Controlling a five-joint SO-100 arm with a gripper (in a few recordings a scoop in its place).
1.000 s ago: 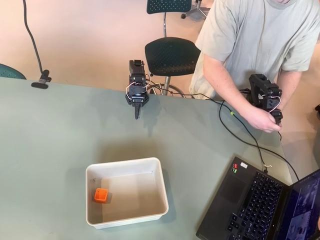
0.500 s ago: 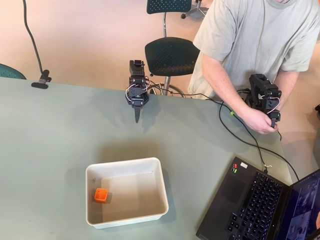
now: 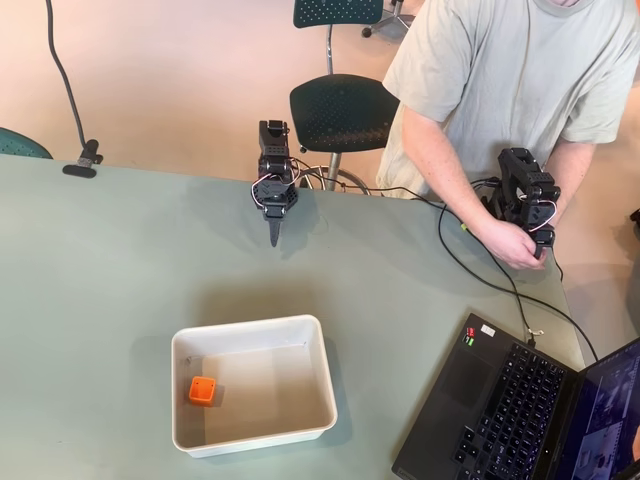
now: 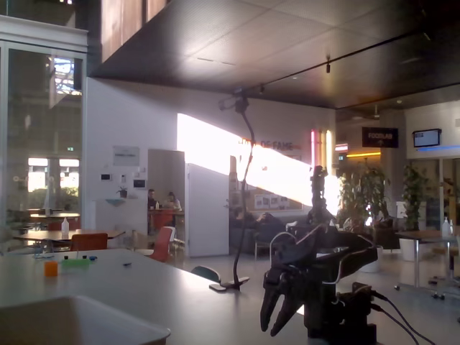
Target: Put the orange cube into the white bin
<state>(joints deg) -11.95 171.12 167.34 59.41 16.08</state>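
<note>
Orange cube (image 3: 203, 390) sits in the white bin (image 3: 322, 375), unmoved over the last second; end effector (image 3: 273, 238), still closing and empty, sinks toward the worktop — task looks done.

In the fixed view, orange lettering (image 4: 277, 144) on the far sunlit wall seems to read "OF FAME", partly washed out. A dark hanging sign (image 4: 379, 136) near the ceiling looks like "FOODLAB". Nothing else legible.

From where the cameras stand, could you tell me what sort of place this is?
Probably a shared campus or makerspace hall: café tables and plants beyond the worktable, which carries a laptop.
</note>
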